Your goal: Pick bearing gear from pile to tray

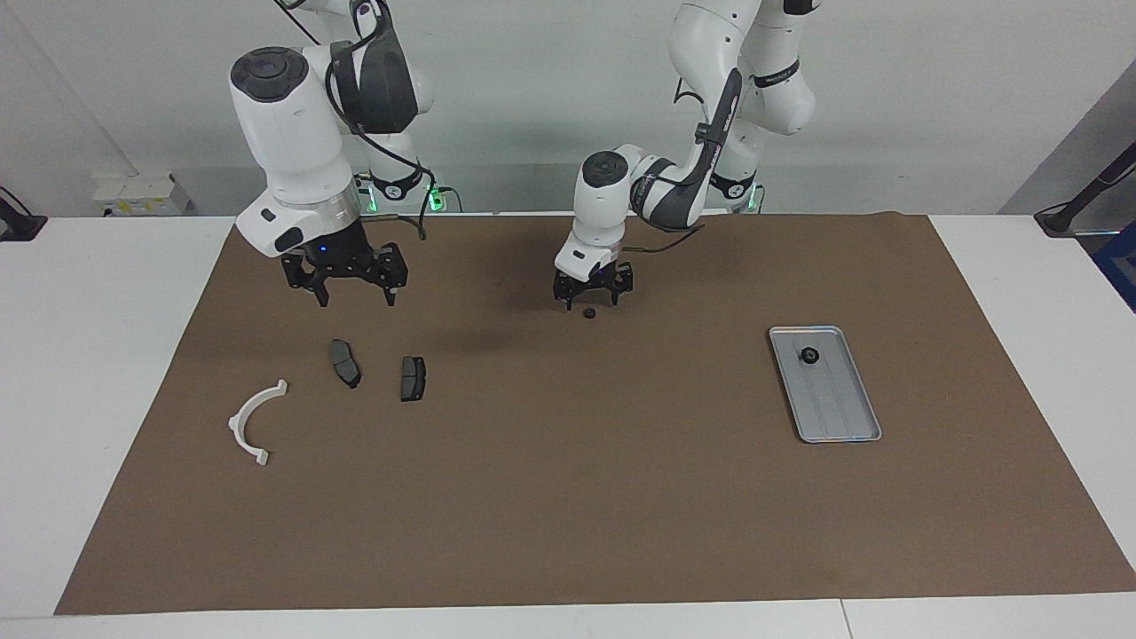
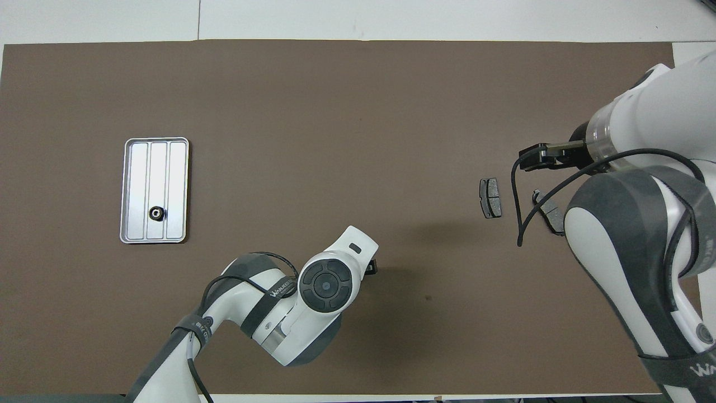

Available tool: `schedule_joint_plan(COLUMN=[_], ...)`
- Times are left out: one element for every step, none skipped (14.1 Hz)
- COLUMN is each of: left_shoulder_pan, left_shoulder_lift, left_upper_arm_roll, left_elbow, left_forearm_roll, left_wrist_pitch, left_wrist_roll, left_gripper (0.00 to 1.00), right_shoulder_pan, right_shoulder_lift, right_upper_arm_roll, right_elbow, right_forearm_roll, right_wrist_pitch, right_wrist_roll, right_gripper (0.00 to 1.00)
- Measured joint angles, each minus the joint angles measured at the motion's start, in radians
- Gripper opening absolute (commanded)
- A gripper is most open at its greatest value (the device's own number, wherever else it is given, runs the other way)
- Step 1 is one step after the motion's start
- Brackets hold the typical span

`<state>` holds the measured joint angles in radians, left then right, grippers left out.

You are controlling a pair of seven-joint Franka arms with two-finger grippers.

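A small black bearing gear (image 1: 587, 312) lies loose on the brown mat near the middle of the table. My left gripper (image 1: 592, 302) hangs open low over it, with nothing between its fingers. In the overhead view the left hand (image 2: 371, 267) hides that gear. A second bearing gear (image 1: 809, 355) (image 2: 156, 212) rests in the silver tray (image 1: 839, 417) (image 2: 168, 168) toward the left arm's end. My right gripper (image 1: 355, 297) (image 2: 531, 157) is open and empty above the mat, over the spot beside the pile's two dark plates (image 1: 345, 363) (image 1: 413, 378).
A white half-ring bracket (image 1: 253, 422) lies toward the right arm's end, farther from the robots than the plates. In the overhead view one plate (image 2: 490, 197) shows whole; the other (image 2: 551, 210) is partly under the right arm. The brown mat (image 1: 568, 497) covers most of the table.
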<state>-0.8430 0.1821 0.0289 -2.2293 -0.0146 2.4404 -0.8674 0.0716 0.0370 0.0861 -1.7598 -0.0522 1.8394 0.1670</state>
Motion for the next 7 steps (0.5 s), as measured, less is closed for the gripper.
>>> schedule_joint_plan(left_shoulder_pan=[0.000,0.000,0.000,0.000,0.000,0.000,0.000], left_shoulder_lift=[0.000,0.000,0.000,0.000,0.000,0.000,0.000], left_upper_arm_roll=[0.001,0.001,0.003,0.005,0.007,0.007,0.008], left_elbow=[0.001,0.002,0.003,0.003,0.004,0.004,0.005], left_forearm_roll=[0.003,0.010,0.016,0.020,0.024,0.024,0.024], left_wrist_pitch=[0.000,0.000,0.000,0.000,0.000,0.000,0.000], left_wrist_roll=[0.000,0.000,0.000,0.000,0.000,0.000,0.000], left_gripper=[0.88,0.80,0.73,0.64,0.52,0.39,0.30], right_shoulder_pan=[-0.001,-0.002,-0.003,-0.003,-0.004,-0.006,-0.011], right_shoulder_lift=[0.000,0.000,0.000,0.000,0.000,0.000,-0.001], right_upper_arm_roll=[0.000,0.000,0.000,0.000,0.000,0.000,0.000], right_elbow=[0.000,0.000,0.000,0.000,0.000,0.000,0.001], right_forearm_roll=[0.000,0.000,0.000,0.000,0.000,0.000,0.000], right_wrist_pitch=[0.000,0.000,0.000,0.000,0.000,0.000,0.000], right_wrist_roll=[0.000,0.000,0.000,0.000,0.000,0.000,0.000], right_gripper=[1.00,1.00,1.00,1.00,1.00,1.00,1.00])
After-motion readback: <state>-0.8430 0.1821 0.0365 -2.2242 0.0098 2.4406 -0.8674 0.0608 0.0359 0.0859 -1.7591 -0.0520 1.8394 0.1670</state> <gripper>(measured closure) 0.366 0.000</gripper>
